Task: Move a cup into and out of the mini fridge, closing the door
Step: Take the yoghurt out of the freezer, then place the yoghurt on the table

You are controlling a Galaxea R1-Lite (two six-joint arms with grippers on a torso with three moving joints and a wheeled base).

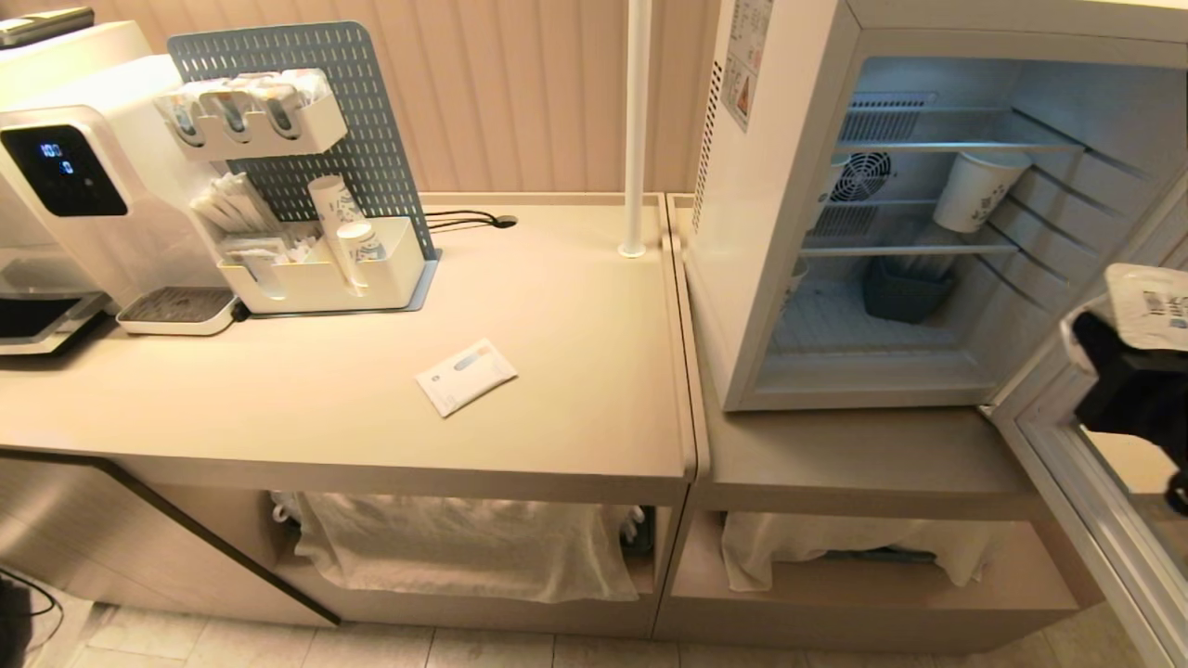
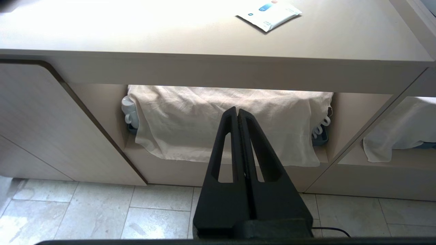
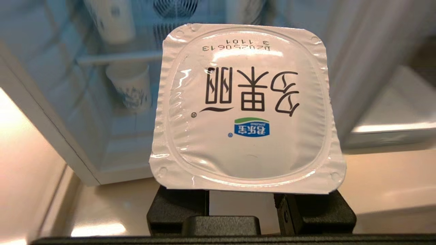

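The cup point(image 1: 1151, 311) is a small white yogurt tub with a flat printed lid point(image 3: 245, 102). My right gripper point(image 1: 1114, 357) is shut on it below the lid, and the black fingers point(image 3: 178, 207) show under the lid's edge. It hangs in the air at the far right, in front of the open mini fridge point(image 1: 780, 232) and above the door point(image 1: 1086, 520), which is swung wide open. My left gripper point(image 2: 237, 110) is shut and empty, parked low in front of the counter's lower shelf.
Inside the fridge a tall patterned paper cup point(image 1: 974, 190) leans on a wire shelf above a blue basket point(image 1: 905, 288). On the counter point(image 1: 557, 306) lie a white packet point(image 1: 466, 376), a pegboard organiser point(image 1: 306, 186) and a water dispenser point(image 1: 74, 176). A white pole point(image 1: 636, 130) stands beside the fridge.
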